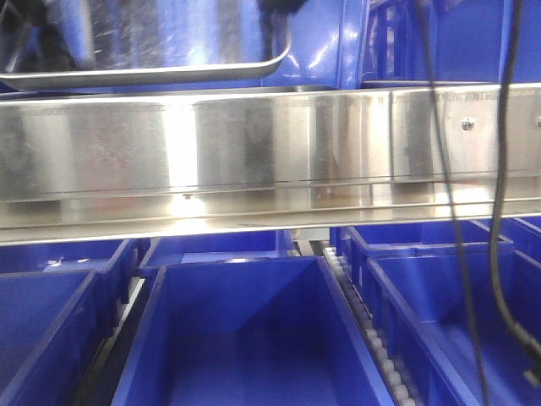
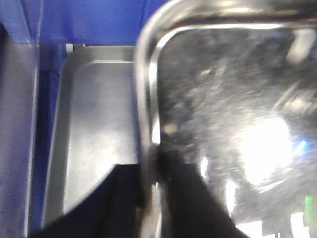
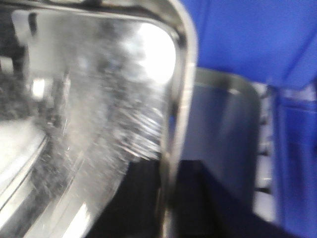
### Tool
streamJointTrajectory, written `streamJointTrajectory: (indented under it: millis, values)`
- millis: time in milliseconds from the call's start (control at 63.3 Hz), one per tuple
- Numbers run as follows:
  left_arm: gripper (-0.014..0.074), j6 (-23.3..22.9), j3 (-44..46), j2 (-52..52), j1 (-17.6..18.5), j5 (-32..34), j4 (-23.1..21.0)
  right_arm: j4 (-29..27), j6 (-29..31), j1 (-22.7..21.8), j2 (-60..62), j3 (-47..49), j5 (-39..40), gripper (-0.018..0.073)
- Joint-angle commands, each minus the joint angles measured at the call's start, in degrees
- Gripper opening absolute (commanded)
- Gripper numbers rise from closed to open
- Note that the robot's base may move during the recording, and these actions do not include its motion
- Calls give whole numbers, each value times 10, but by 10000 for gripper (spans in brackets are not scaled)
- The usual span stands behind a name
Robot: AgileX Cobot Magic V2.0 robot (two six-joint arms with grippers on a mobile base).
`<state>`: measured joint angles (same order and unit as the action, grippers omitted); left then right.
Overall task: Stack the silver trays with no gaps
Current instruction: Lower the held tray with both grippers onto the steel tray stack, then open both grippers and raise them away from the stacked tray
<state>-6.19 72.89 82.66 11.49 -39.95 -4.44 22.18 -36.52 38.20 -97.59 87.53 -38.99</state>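
— Top tray (image 1: 152, 46) hangs above the rail (image 1: 254, 144), out front.
— Left wrist: left claw (image 2: 151, 171) pinches its rim, lower tray (image 2: 91, 134) showing beneath.
— Right wrist: right claw (image 3: 166, 198) pinches too. Dropped off-centre, it may ride up, gapped.

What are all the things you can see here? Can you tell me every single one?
upper silver tray: one, shiny silver, lifted above the shelf rail.
lower silver tray: one, duller silver, lying beneath the lifted one, blue walls beside it.
shelf rail: one, shiny steel, across the middle of the front view.
blue bins: at least four, blue, in rows under the rail.
roller strip: one, white, between two bins.
cables: two, black, hanging at the right.
left end effector: one, black, clamped on the upper tray's rim.
right end effector: one, black, clamped on the opposite rim.
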Motion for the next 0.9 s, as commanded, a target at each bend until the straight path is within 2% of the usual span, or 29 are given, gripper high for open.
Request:
streamJointTrajectory:
  millis: [0, 79, 190, 601, 648, 711, 822, 838, 885]
  values:
    - [248, 2, 4, -4, 9, 16, -24, -5, 7, 6, -1, 3, 35, 186]
    - [318, 2, 4, -4, 9, 16, -24, -5, 4, 6, -1, 3, 32, 263]
    - [360, 2, 4, -4, 9, 17, -18, -5, 1, 6, -1, 3, 30, 259]
    - [352, 2, 4, -4, 9, 12, -12, 17, 1, 6, -1, 3, -5, 234]
    - [323, 2, 4, -4, 9, 8, -14, 17, 1, 6, 0, 3, -5, 230]
    - [228, 2, 4, -6, 9, 3, -20, 17, 1, 6, 2, 3, -6, 182]
    - [-23, 2, 4, -13, 9, -5, -21, 17, 1, 6, 11, 3, -6, -18]
    - [-41, 2, 4, -14, 9, -7, -21, 17, 1, 6, 14, 3, -6, -48]
    - [-5, 2, 4, -21, 9, -7, -21, 17, 1, 6, 18, 3, -6, -99]
